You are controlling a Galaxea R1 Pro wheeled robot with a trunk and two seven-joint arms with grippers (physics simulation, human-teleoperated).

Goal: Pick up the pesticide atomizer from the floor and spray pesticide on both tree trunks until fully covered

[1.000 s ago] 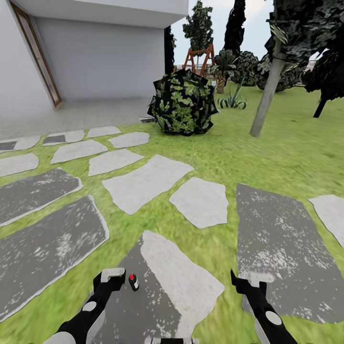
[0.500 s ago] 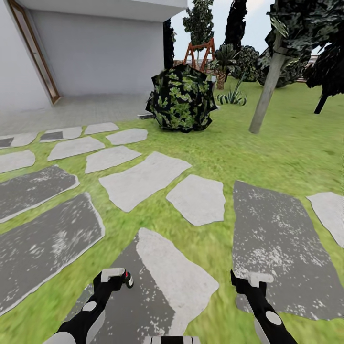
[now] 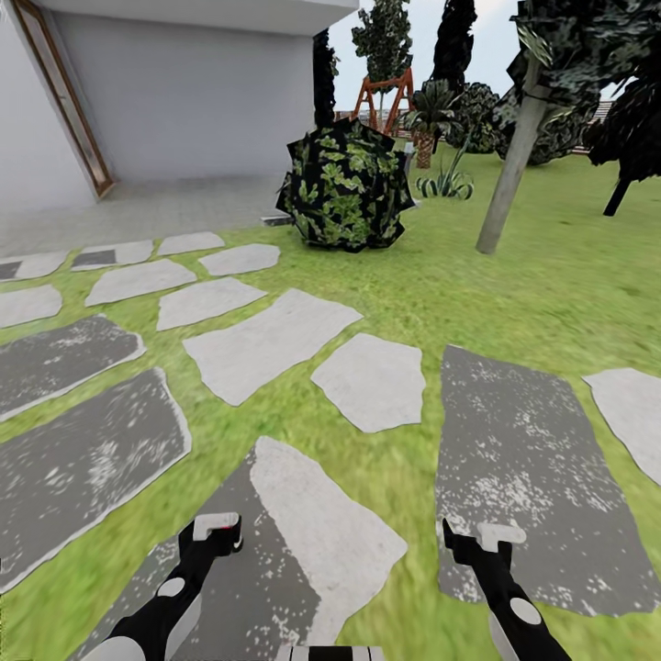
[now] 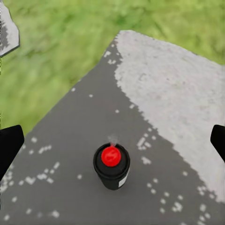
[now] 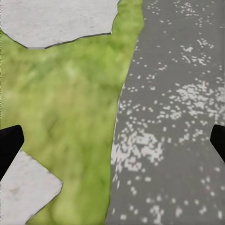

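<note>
The pesticide atomizer (image 4: 111,167), a small black can with a red cap, stands upright on a dark grey stone slab (image 4: 70,140) of the floor. My left gripper (image 4: 114,143) hangs open over it, its black fingertips (image 4: 9,150) wide apart on either side and clear of the can. In the head view the left gripper (image 3: 218,537) covers the can. My right gripper (image 3: 477,542) is open over grass and a speckled slab (image 5: 178,117), with nothing between its fingers. A tree with a leaning grey-tan tree trunk (image 3: 509,174) rises from the lawn ahead to the right.
A round leafy bush (image 3: 347,188) stands ahead in the middle. The white house wall (image 3: 184,101) and paving lie at the left. Stepping stones (image 3: 266,344) cross the grass. A dark-trunked tree (image 3: 617,197) stands far right, with a swing frame (image 3: 381,96) and a palm (image 3: 424,138) behind the bush.
The whole head view has shifted a little, so the camera moved. The atomizer, seen beside the left gripper's tip before, has slipped behind that gripper in the head view.
</note>
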